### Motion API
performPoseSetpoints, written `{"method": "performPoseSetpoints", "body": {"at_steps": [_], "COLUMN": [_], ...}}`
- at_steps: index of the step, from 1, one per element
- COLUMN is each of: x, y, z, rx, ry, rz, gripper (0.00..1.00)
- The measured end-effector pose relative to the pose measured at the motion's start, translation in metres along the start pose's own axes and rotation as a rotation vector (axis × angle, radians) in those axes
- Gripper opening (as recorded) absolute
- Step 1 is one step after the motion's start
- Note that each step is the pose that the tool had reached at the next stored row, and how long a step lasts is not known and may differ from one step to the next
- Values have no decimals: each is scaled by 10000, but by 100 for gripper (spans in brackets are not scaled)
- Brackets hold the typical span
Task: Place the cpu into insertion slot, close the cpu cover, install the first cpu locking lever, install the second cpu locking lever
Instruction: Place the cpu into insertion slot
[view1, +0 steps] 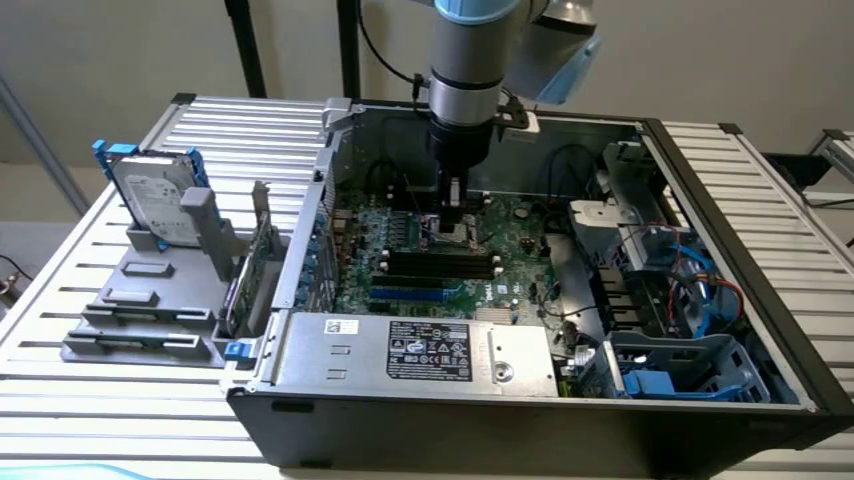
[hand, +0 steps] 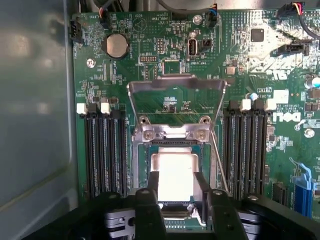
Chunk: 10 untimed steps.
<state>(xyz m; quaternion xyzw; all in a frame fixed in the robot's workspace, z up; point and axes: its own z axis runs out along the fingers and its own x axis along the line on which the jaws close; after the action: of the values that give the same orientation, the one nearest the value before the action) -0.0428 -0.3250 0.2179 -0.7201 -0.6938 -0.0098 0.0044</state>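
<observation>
Robot gripper (hand: 176, 176) poised directly over the cpu (hand: 175, 162) in the insertion slot (hand: 140, 170).
Whether the gripper clasps the cpu or has released it cannot be told; the cpu cover (hand: 175, 83) stands raised just beyond.

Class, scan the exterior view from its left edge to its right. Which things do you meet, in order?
hard drive → upright circuit card → gripper → blue drive tray
</observation>
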Motion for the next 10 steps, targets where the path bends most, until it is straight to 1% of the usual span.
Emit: {"method": "performPoseSetpoints", "body": {"at_steps": [1, 2, 3, 4, 6, 8, 10], "x": [-6, -14, -21, -29, -44, -55, -57], "y": [-32, -68, -107, -147, -230, -303, -319], "z": [-8, -14, -21, -28, -42, -53, -53], "rx": [1, 1, 2, 1, 1, -3, -11], "ry": [-2, -1, 0, 1, 6, 14, 20], "rz": [0, -2, -1, 0, -1, -1, -1], "gripper": [36, 36, 24, 24, 13, 11, 11]}}
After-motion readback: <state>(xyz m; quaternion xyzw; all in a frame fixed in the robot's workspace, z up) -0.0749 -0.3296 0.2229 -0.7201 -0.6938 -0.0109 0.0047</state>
